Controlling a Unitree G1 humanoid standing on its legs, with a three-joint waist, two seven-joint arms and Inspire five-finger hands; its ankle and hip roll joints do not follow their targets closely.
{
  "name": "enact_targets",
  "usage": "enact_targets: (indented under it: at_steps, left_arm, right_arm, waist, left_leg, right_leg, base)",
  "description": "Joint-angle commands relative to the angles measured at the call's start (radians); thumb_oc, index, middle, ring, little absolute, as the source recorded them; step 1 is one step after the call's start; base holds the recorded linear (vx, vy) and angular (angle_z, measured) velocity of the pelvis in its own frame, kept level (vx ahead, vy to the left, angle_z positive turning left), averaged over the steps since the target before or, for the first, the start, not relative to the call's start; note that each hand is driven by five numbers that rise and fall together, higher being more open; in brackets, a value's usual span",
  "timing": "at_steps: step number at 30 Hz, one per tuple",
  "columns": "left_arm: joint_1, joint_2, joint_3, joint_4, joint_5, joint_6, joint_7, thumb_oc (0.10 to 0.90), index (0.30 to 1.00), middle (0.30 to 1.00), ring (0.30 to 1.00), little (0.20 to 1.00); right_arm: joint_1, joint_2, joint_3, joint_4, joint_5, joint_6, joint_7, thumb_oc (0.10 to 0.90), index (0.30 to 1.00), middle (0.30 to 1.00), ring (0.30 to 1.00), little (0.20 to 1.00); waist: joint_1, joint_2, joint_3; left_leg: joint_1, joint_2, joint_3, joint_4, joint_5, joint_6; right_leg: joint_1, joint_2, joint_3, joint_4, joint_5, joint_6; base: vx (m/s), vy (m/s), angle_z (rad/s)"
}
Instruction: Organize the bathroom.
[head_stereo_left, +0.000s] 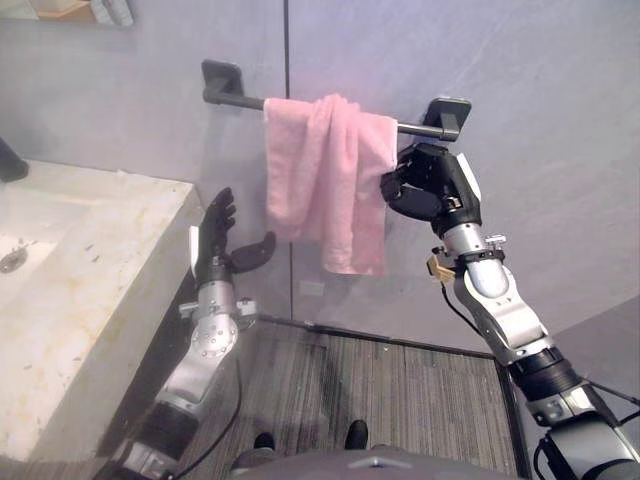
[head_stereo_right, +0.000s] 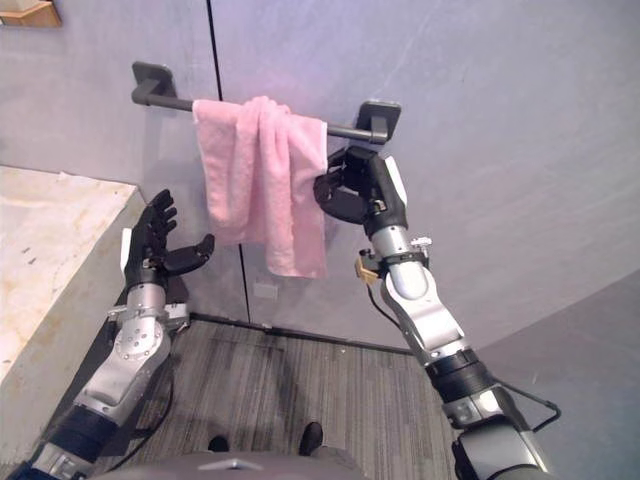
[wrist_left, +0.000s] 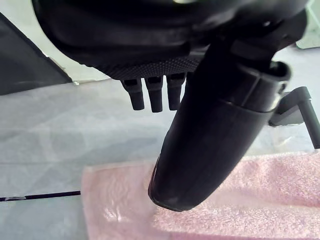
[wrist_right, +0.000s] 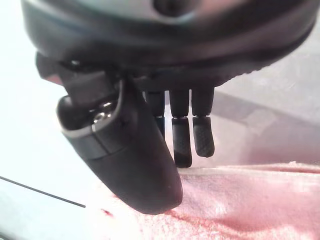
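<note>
Fingers (head_stereo_left: 397, 183) at pink towel (head_stereo_left: 325, 180), dark rail (head_stereo_left: 235, 98)

Towel bar (head_stereo_left: 240, 100) middle hidden under pink towel (head_stereo_left: 325, 180); sink (head_stereo_left: 20, 255) cut off by left edge.

The wall (head_stereo_left: 560, 90) ahead is faced in large smooth grey panels, with one thin dark vertical seam (head_stereo_left: 286, 45) running down it. At its foot a dark strip meets a floor (head_stereo_left: 400, 390) of grey-brown striped covering, the stripes running toward the wall. To the left stands a pale stone counter (head_stereo_left: 90, 260), mottled and stained, with a sunken basin and a metal drain (head_stereo_left: 12, 258) at its edge. High in the left corner sits the edge of a wooden shelf (head_stereo_left: 62, 12). The light is soft and even.
</note>
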Motion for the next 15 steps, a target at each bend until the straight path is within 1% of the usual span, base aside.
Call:
enact_targets:
  at_steps: [1, 2, 3, 4, 5, 6, 15]
  left_arm:
    - [-0.086, 0.021, -0.031, -0.027, 0.041, -0.082, 0.002, 0.800, 0.900, 0.900, 0.900, 0.900]
    - [-0.086, 0.021, -0.031, -0.026, 0.040, -0.082, 0.002, 0.800, 0.900, 0.900, 0.900, 0.900]
    - [-0.086, 0.021, -0.030, -0.025, 0.039, -0.082, 0.001, 0.800, 0.900, 0.900, 0.900, 0.900]
    - [-0.087, 0.021, -0.031, -0.023, 0.038, -0.081, 0.002, 0.800, 0.900, 0.900, 0.900, 0.900]
    - [-0.088, 0.021, -0.031, -0.022, 0.037, -0.082, 0.002, 0.800, 0.900, 0.900, 0.900, 0.900]
    - [-0.087, 0.019, -0.035, -0.020, 0.042, -0.083, 0.004, 0.800, 0.900, 0.900, 0.900, 0.900]
    - [-0.087, 0.018, -0.038, -0.027, 0.046, -0.084, 0.011, 0.800, 0.900, 0.900, 0.900, 0.900]
  right_arm:
    - [-0.106, -0.001, -0.072, -0.007, 0.010, -0.121, 0.017, 0.469, 0.404, 0.404, 0.404, 0.404]
    - [-0.104, -0.002, -0.072, -0.010, 0.000, -0.120, 0.026, 0.400, 0.300, 0.300, 0.300, 0.300]
    - [-0.104, -0.005, -0.071, -0.010, -0.007, -0.122, 0.027, 0.400, 0.300, 0.300, 0.300, 0.300]
    - [-0.107, -0.009, -0.069, -0.010, 0.004, -0.121, 0.023, 0.431, 0.347, 0.347, 0.347, 0.347]
    - [-0.109, -0.010, -0.068, -0.010, 0.008, -0.120, 0.023, 0.502, 0.453, 0.453, 0.453, 0.453]
    - [-0.113, -0.010, -0.068, -0.008, 0.013, -0.119, 0.026, 0.800, 0.900, 0.900, 0.900, 0.900]
    - [-0.118, -0.010, -0.065, -0.017, 0.020, -0.114, 0.034, 0.800, 0.900, 0.900, 0.900, 0.900]
  waist:
    - [-0.003, 0.004, -0.054]
    - [-0.003, 0.004, -0.054]
    - [-0.003, 0.003, -0.054]
    - [-0.003, 0.002, -0.054]
    - [-0.003, 0.002, -0.054]
    - [-0.003, 0.001, -0.053]
    - [-0.001, 0.000, -0.051]
  left_leg:
    - [0.013, -0.025, 0.073, 0.003, -0.091, 0.032]
    - [0.014, -0.025, 0.073, 0.003, -0.092, 0.032]
    - [0.015, -0.025, 0.074, 0.003, -0.093, 0.032]
    - [0.015, -0.025, 0.074, 0.003, -0.093, 0.032]
    - [0.016, -0.025, 0.074, 0.003, -0.092, 0.032]
    - [0.016, -0.026, 0.073, 0.003, -0.093, 0.032]
    - [0.017, -0.028, 0.071, 0.003, -0.094, 0.033]
  right_leg:
    - [0.071, -0.059, -0.040, 0.000, -0.090, 0.129]
    - [0.072, -0.059, -0.039, 0.000, -0.091, 0.129]
    - [0.072, -0.059, -0.039, 0.000, -0.091, 0.129]
    - [0.072, -0.059, -0.039, 0.000, -0.091, 0.129]
    - [0.072, -0.059, -0.039, 0.000, -0.090, 0.129]
    - [0.073, -0.057, -0.039, 0.000, -0.091, 0.129]
    - [0.075, -0.058, -0.041, 0.001, -0.092, 0.128]
  base:
    - [0.00, 0.000, 0.00]
    - [0.00, 0.000, 0.00]
    - [0.00, 0.000, 0.00]
    - [0.00, 0.000, 0.00]
    - [0.00, 0.000, 0.00]
    - [0.00, 0.000, 0.00]
    - [0.00, 0.000, 0.00]
